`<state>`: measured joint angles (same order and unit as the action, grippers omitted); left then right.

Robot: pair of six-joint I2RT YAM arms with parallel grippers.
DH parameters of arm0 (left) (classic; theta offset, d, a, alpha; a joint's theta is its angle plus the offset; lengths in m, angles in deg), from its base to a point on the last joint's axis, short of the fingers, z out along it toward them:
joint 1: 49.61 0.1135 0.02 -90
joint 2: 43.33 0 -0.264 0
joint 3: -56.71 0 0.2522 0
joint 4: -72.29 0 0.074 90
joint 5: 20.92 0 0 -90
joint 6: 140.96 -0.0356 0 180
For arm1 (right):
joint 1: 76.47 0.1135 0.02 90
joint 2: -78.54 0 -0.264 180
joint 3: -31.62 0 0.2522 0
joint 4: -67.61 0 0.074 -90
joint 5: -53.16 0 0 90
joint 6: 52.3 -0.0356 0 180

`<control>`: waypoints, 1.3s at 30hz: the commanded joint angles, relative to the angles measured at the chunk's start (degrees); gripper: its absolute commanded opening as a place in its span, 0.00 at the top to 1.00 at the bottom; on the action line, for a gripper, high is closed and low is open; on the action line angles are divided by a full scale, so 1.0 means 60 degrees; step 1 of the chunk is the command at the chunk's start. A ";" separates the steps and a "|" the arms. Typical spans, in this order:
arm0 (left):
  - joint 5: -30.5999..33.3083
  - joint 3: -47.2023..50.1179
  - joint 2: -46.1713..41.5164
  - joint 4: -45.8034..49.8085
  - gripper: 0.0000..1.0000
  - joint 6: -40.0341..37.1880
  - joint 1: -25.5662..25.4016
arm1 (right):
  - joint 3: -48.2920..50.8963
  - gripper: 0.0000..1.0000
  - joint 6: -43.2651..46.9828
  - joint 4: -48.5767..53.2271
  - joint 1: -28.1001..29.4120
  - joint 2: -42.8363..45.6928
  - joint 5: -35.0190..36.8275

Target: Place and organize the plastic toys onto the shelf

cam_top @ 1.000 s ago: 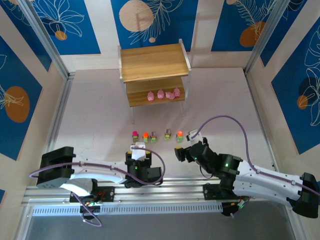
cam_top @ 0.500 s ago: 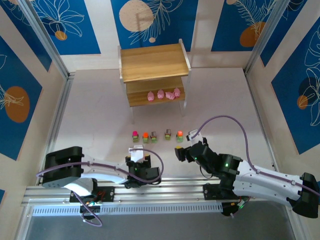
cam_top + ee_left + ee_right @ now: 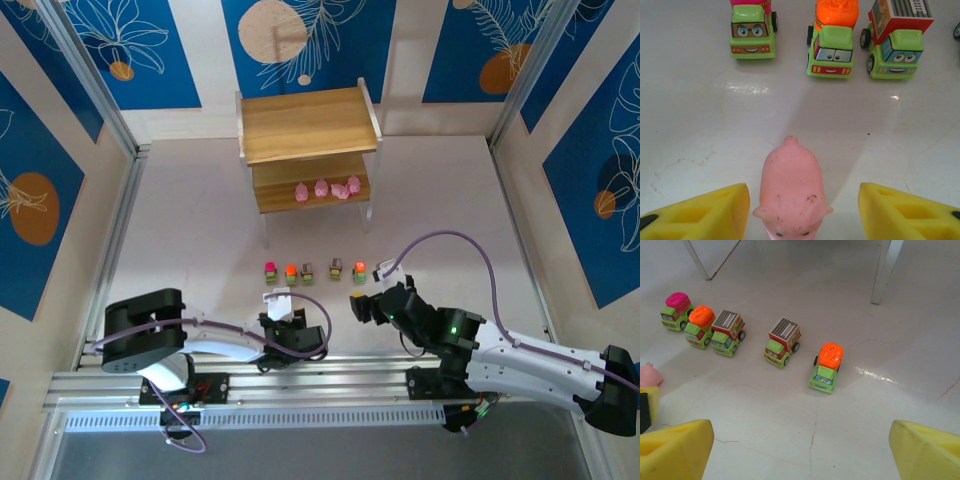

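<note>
Top external, shelf (image 3: 310, 125): stands at the far side of the table (image 3: 200, 220); its lower board (image 3: 275, 192) holds four pink figures (image 3: 321, 188) in a row.
Progress: judged under halfway, with four of ten toys shelved and six left on the table.
Right gripper (image 3: 802, 450): jaws wide apart, nothing between them, near the trucks.
Left gripper (image 3: 803, 200): pads apart on either side of the pig, no grip on it yet.
Trucks (image 3: 782, 342): five green ones in a row on the table, between shelf and arms.
Pig (image 3: 792, 187): the fifth pink figure, lying on the table just short of the trucks.
</note>
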<state>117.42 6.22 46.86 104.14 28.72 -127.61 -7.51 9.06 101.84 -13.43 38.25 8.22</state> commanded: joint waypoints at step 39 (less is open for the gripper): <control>0.0129 -0.0294 0.0288 0.0024 0.72 -0.0346 0.0379 | 0.0012 0.12 -0.0090 -0.0057 0.0060 0.0080 0.0239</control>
<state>117.96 5.57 50.27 104.60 28.40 -126.08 -7.51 9.06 101.93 -13.43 38.25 8.22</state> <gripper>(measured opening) 0.286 0.885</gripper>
